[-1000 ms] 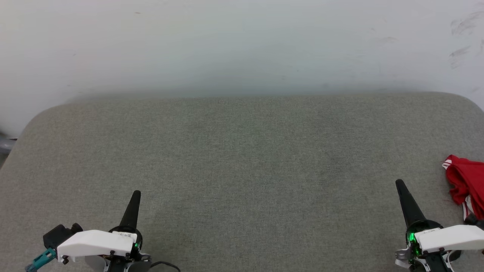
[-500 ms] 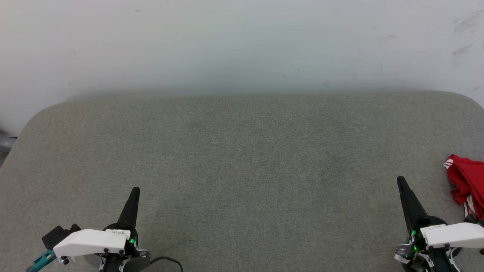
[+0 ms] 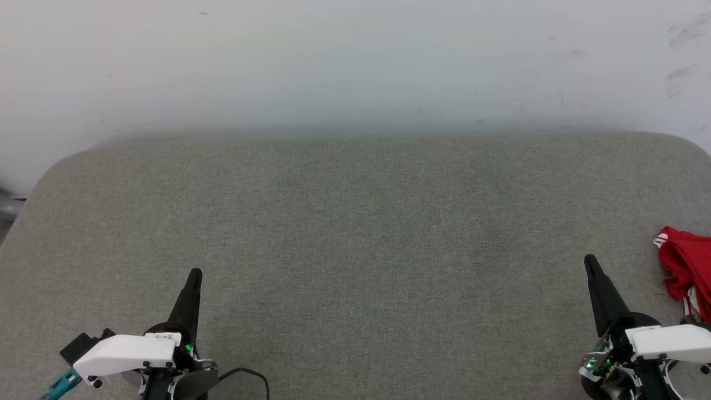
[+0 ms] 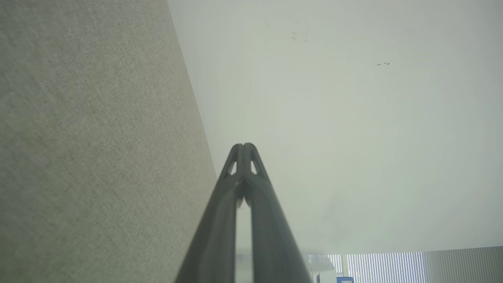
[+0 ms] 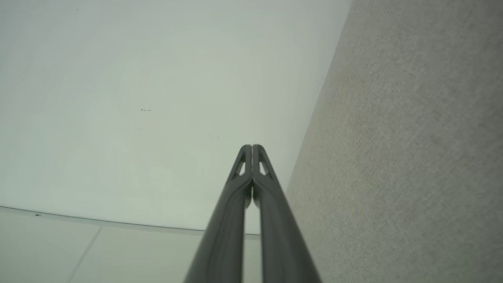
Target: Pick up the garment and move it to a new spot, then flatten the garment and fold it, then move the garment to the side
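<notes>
A grey-green fabric pad lies across the lower half of the head view, its rounded far corners at 10 and 2 o'clock. Behind it, from 9 through 12 to 3 o'clock, stands a plain white wall, softly and evenly lit, with dark scuffs near 2 o'clock. A grey object peeks in at 9 o'clock; what it is cannot be told. The left wrist view has vertical blinds at 5 o'clock. The right wrist view has a seam between pale panels at 7 o'clock.
</notes>
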### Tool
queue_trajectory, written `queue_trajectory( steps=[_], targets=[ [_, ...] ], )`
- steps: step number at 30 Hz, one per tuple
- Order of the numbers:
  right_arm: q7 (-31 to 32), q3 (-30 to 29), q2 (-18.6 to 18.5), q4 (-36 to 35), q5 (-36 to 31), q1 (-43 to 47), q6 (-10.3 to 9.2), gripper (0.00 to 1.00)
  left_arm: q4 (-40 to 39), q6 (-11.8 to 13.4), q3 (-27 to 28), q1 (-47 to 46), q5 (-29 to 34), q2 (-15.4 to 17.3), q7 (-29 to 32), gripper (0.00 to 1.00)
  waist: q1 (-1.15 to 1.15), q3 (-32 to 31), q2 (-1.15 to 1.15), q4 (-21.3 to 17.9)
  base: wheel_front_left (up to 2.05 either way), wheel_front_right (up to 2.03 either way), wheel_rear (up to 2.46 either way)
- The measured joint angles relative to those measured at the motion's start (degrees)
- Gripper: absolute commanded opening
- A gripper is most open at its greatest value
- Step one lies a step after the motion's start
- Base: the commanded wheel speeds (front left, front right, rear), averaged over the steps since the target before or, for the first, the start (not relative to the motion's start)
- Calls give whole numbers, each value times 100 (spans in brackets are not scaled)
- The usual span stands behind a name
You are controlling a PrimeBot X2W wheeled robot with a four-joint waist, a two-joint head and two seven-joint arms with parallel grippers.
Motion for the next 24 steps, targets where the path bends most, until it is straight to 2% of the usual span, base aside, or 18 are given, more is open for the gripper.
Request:
queue_trajectory(
  steps=[15, 24],
  targets=[
    [37, -23, 0, 115, 577, -108, 0, 0, 21, -81, 96, -85, -537, -53, 152, 0, 0, 33, 0, 15, 0, 0, 0],
    [44, -27, 1, 119, 602, -118, 0, 0, 23, -89, 101, -99, -561, -55, 159, 0, -1, 33, 0, 15, 0, 0, 0]
  ],
)
